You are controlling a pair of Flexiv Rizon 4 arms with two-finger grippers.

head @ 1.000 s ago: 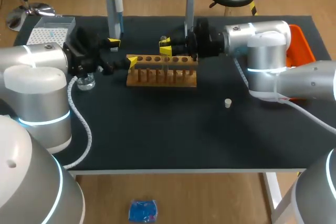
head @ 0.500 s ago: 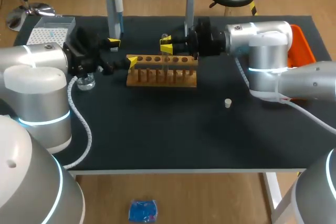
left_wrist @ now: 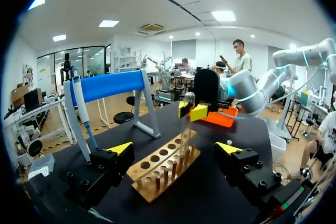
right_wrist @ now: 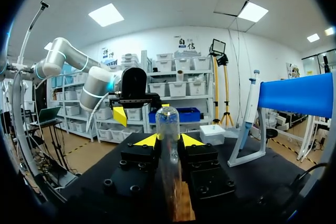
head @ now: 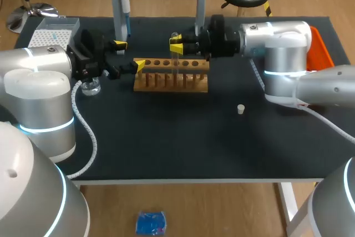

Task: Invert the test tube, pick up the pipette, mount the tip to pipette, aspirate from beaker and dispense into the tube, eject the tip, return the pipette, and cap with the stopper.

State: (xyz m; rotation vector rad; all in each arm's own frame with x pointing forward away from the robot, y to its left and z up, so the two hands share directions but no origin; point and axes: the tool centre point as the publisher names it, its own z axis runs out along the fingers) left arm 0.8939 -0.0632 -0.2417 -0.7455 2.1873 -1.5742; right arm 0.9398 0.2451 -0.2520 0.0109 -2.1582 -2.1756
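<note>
The beaker (head: 90,87) stands at far left. Just beside it my left gripper (head: 128,54) sits at the rack's (head: 171,76) left end, fingers apart and holding nothing. Over the rack my right gripper (head: 176,45) has its fingers clamped on the tube (right_wrist: 168,129), held vertical. The stopper (head: 241,109) lies alone on the bench (head: 183,142), further right.

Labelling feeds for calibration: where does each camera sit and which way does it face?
Head view: above, behind, looking down on the table; left arm and right arm enter sideways.
Left wrist view: left arm, facing the rack and right arm; open jaws show.
Right wrist view: right arm, facing the left arm; jaws shut on the test tube.
Both wrist views share the tube.
</note>
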